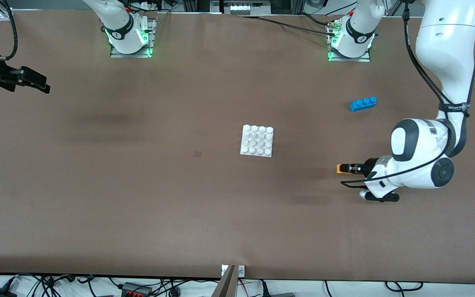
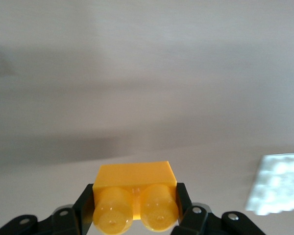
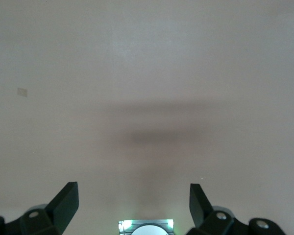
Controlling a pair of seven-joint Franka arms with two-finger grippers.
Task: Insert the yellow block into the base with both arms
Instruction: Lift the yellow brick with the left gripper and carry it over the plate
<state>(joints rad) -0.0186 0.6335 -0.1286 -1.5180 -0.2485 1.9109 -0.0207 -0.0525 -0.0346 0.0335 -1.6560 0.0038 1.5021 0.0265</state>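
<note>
Above the table toward its own end, left gripper (image 1: 346, 168) clamps yellow block (image 1: 340, 168); base (image 1: 257, 140) awaits insertion; right gripper (image 3: 133, 203) waits wide.

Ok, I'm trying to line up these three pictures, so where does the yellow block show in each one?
Front view: the yellow block is held in the left gripper, toward the left arm's end of the table.
Left wrist view: it fills the lower middle, its two studs facing the camera, clamped between the black fingers.
Right wrist view: not in it.
Shared landmark: the base, also seen in the left wrist view.
</note>
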